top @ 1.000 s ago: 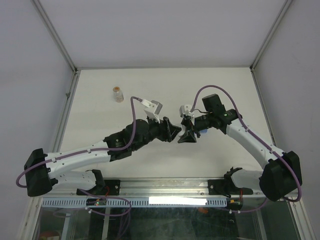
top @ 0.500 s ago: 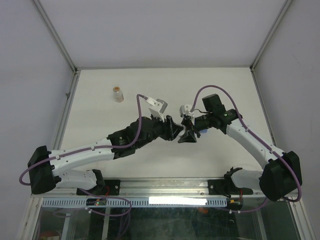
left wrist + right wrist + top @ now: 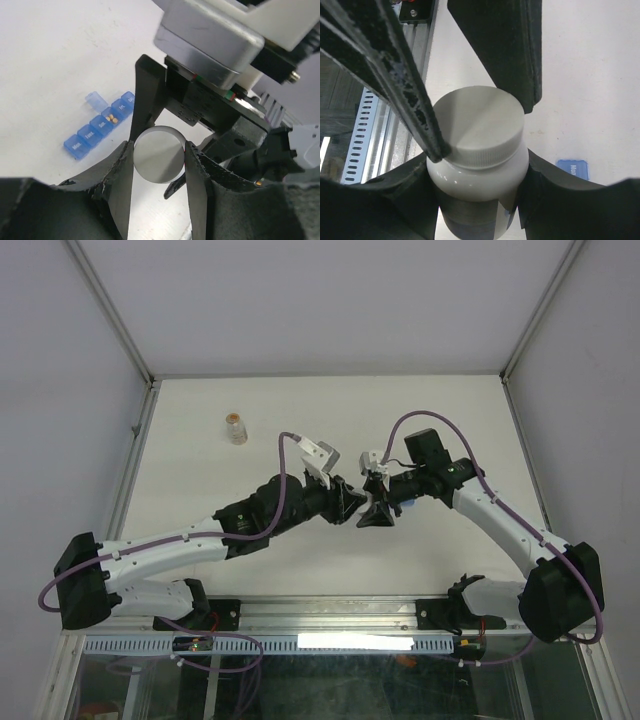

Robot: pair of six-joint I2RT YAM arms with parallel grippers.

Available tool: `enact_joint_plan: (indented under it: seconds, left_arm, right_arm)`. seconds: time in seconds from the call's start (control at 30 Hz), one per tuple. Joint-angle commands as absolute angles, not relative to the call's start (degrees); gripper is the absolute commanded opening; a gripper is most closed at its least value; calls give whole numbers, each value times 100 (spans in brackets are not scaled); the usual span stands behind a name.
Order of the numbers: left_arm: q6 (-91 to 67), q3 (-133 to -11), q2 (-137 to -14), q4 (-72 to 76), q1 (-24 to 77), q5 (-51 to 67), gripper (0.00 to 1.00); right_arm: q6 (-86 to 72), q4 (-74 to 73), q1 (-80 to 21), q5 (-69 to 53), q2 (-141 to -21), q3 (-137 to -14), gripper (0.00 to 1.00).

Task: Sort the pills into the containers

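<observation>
Step in hand, by the look: getting the cap (image 3: pixel 479 120) off the white bottle (image 3: pixel 476 187), mid-air between both arms.

Right hand (image 3: pixel 479 197) clenched round the bottle body, just under the cap. Left hand (image 3: pixel 160 150) clamped on the cap rim, one finger each side, both touching.

To do it well:
- Hold the body dead steady w/ the right hand and turn w/ the left only.
- Grip the ribbed rim square, not the smooth top, since the left hand's fingers sit near the cap's edge and probably slip if tilted.
- Lift the cap straight off once loose, bottle upright, so nothing spills.
- Don't over-squeeze: thin plastic, likely to flex.

Pill organiser (image 3: pixel 100 126) lies flat on the tabletop (image 3: pixel 450 410), a blue strip off to one side of the hands and apart from both. One lid flipped up, w/ a couple of tan-orange pills (image 3: pixel 112 119) in an open compartment near the middle. Only a blue corner of it shows in the right wrist view, and it's hard to spot from above.

Around: small clear bottle (image 3: pixel 235 428) w/ tan contents stands well apart, far left, no bother. Main obstruction is the hands themselves, crowded tip to tip w/ little room to turn the wrist. Cable (image 3: pixel 400 425) loops above the right arm, clear of the work.
</observation>
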State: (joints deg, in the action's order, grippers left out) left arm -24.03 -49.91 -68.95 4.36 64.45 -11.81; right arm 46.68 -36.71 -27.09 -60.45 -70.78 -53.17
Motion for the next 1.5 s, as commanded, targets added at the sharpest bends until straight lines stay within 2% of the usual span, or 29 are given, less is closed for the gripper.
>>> enact_joint_plan:
  seconds: [0.0,0.07,0.17,0.33,0.4,0.47,0.5,0.6,0.63,0.83,0.93,1.1,1.17,1.23,1.37,1.47]
  left_arm:
    - [-453,-4496,-6695,1327,6456,749,28]
    - [628,-4275,-6657,1396,6359,1543,26]
    - [2112,-4075,-6614,1197,6078,2815,28]
    - [2511,-4264,-6844,1303,4960,4495,32]
    - [2350,-4398,-6960,1533,4864,4622,43]
    - [1939,-4402,-7010,1981,4846,4476,68]
    - [1693,-4339,-6988,2248,4837,4344,76]
    - [1015,-3893,-6668,3180,4841,3764,97]
    - [840,-3723,-6510,3474,4836,3564,99]
    - [-428,-2932,-5581,3880,4839,2441,99]
    - [-1801,-2308,-5121,4190,4839,1525,99]
    - [-3590,-1689,-4788,4850,4835,1182,96]
    - [-4126,-2038,-4839,4014,4851,806,86]
    - [-4138,-2821,-5007,2355,5002,257,77]
    - [-3470,-3827,-5446,810,6105,-1555,78]
    - [-3327,-4291,-5810,419,6305,-1750,77]
  right_arm:
    - [4675,-3422,-2717,-6223,-6953,-5599,0]
    - [4686,-3423,-2723,-6253,-6944,-5593,0]
    - [4687,-3429,-2716,-6250,-6936,-5599,0]
    - [4692,-3432,-2716,-6256,-6944,-5600,0]
    - [4702,-3445,-2716,-6265,-6948,-5592,0]
    - [4711,-3448,-2721,-6267,-6957,-5601,0]
    - [4715,-3450,-2719,-6262,-6953,-5600,0]
    - [4729,-3463,-2719,-6267,-6940,-5602,0]
    - [4734,-3464,-2721,-6265,-6935,-5603,0]
    - [4739,-3479,-2721,-6267,-6974,-5599,0]
    - [4741,-3470,-2710,-6239,-6977,-5601,0]
    - [4748,-3469,-2722,-6240,-7048,-5592,0]
    - [4746,-3471,-2718,-6235,-7056,-5591,0]
    - [4747,-3471,-2710,-6217,-7044,-5591,0]
    - [4738,-3461,-2710,-6190,-7046,-5594,0]
    - [4740,-3459,-2713,-6187,-7053,-5597,0]
